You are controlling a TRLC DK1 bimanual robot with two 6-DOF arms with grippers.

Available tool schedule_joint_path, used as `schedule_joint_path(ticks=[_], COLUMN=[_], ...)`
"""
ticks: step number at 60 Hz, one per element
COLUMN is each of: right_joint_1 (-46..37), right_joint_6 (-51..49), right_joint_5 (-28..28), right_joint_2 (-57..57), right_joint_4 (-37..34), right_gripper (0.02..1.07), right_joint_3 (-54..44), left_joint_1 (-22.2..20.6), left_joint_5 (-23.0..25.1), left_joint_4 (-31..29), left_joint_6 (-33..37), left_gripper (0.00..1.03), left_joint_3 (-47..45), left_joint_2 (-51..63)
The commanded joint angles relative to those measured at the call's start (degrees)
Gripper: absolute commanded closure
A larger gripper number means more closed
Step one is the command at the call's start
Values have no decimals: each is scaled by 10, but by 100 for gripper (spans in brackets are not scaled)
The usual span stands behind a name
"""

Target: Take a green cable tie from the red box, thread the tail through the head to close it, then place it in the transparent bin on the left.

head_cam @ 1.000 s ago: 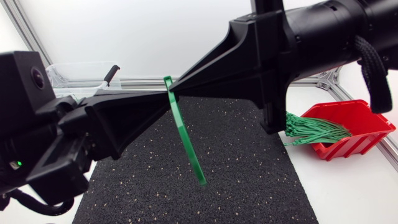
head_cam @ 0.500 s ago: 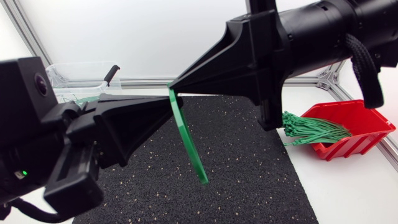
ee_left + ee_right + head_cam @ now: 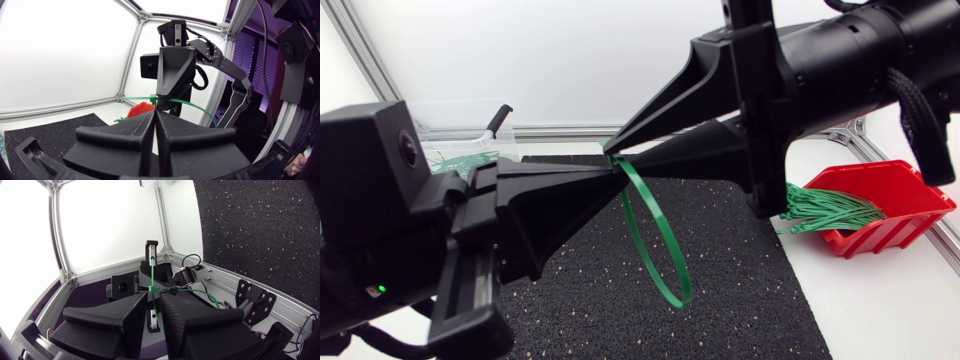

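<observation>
The green cable tie (image 3: 678,300) is held in the air above the black mat (image 3: 750,290). It is pinched at one spot by both claws, whose tips meet there nearly nose to nose. The left claw (image 3: 612,178) is pressed together on the tie from the left. In its wrist view it is seen closed to a thin seam, with the green strap crossing just at the tips. The right claw (image 3: 617,155) is clamped on the same spot from the right.

From that pinch the tie hangs as a loop, its long axis slanted downward and toward the near right, so the tail is judged to be through the head. The transparent bin (image 3: 440,104) is set at the far left of the table (image 3: 880,310), behind the left arm and well apart from the loop. The red box (image 3: 910,195) is placed at the right. The left arm is therefore judged the nearer one for the drop, once the right claw's hold is released.
</observation>
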Motion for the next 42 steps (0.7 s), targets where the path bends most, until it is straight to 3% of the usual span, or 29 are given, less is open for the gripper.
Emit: schedule_joint_path(ticks=[1, 16, 23, 42], right_joint_1=[4, -24, -35, -61], right_joint_6=[-17, -47, -74, -159], right_joint_5=[5, 5, -1, -39], right_joint_2=[-13, -27, -16, 43], right_joint_4=[-20, -24, -24, -25], right_gripper=[73, 70, 59, 59], right_joint_3=[-5, -8, -9, 16], left_joint_1=[10, 39, 43, 52], left_joint_5=[3, 30, 35, 78], left_joint_4=[28, 23, 20, 20], left_joint_6=[17, 30, 43, 94], left_gripper=[100, 100, 100, 100], left_joint_3=[-4, -11, -14, -41], left_joint_2=[2, 6, 4, 0])
